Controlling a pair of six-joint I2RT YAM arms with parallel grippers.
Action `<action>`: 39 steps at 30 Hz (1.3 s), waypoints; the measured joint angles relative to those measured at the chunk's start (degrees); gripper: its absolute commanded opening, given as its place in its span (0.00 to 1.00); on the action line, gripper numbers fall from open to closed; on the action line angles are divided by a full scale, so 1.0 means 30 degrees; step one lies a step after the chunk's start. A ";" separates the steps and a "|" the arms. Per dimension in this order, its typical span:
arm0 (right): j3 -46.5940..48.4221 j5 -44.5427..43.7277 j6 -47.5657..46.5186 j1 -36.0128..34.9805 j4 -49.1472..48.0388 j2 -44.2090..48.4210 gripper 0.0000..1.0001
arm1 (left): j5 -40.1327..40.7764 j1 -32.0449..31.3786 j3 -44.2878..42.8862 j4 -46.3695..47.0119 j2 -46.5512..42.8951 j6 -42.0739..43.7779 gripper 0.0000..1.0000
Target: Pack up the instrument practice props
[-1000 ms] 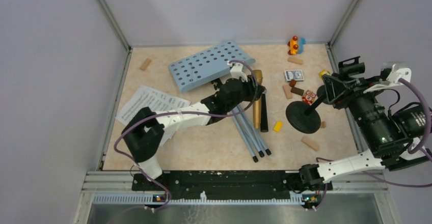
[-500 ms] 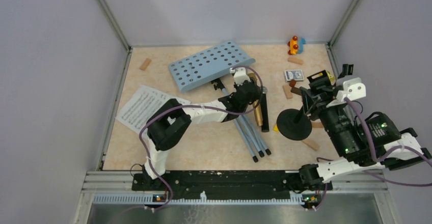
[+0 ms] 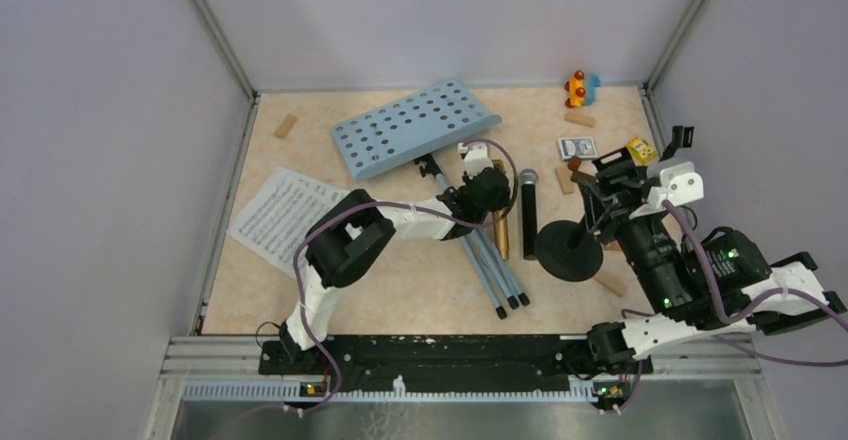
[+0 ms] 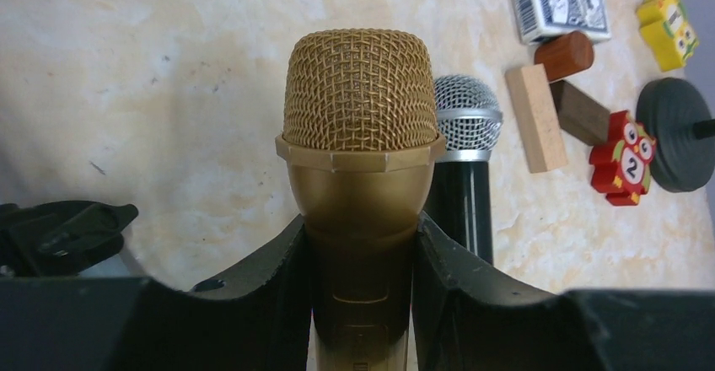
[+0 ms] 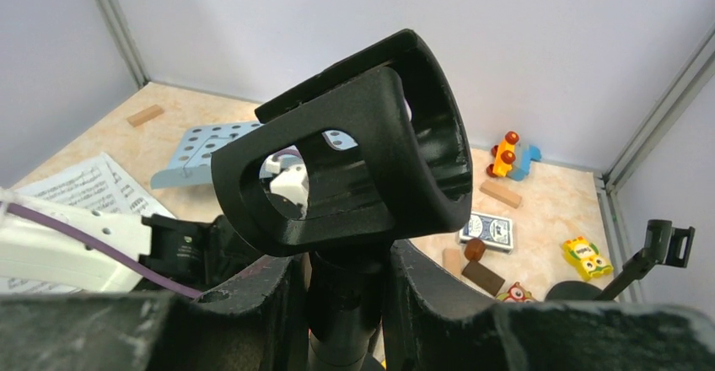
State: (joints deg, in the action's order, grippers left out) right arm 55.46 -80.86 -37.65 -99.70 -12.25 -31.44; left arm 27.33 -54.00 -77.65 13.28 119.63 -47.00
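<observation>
gold microphone [image 4: 361, 135] (mesh head) in left jaws

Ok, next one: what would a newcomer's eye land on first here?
The left gripper is closed on a gold mesh-headed microphone mid-table, a black microphone with a silver mesh head lying right beside it. The right gripper clamps the stem of a black round-based mic holder, its clip filling that wrist view. A light blue hole-punched music desk lies at the far side.
</observation>
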 measured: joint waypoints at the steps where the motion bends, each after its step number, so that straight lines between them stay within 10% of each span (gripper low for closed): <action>1: 0.0000 -0.0015 0.0138 0.0000 0.0029 0.0000 0.00 | -0.0357 0.0036 -0.0029 -0.0007 0.0219 -0.0102 0.29; 17: -0.0634 0.0568 0.4947 0.1180 0.5464 -0.1770 0.00 | -0.3585 0.0197 -0.0073 0.0182 0.1137 -0.1741 0.85; 27: 0.1195 0.9457 1.0142 1.2706 1.1096 -0.5865 0.00 | -0.4182 0.0160 0.2776 -0.1290 -0.2477 -0.1770 0.98; 33: 0.1341 1.4965 1.1271 2.0720 1.0258 -0.9063 0.00 | -0.4342 0.0160 0.5289 -0.2608 -0.7155 -0.1333 0.99; 39: 0.1982 1.6721 1.2247 2.3831 0.7439 -1.3202 0.00 | -0.5129 0.0051 0.8247 -0.3169 -1.1387 -0.0984 0.99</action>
State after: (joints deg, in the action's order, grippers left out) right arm 61.41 -30.70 -0.91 -28.21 10.07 -71.05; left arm 11.94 -53.84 -52.90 3.77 85.47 -49.95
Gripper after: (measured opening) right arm 0.288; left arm 0.987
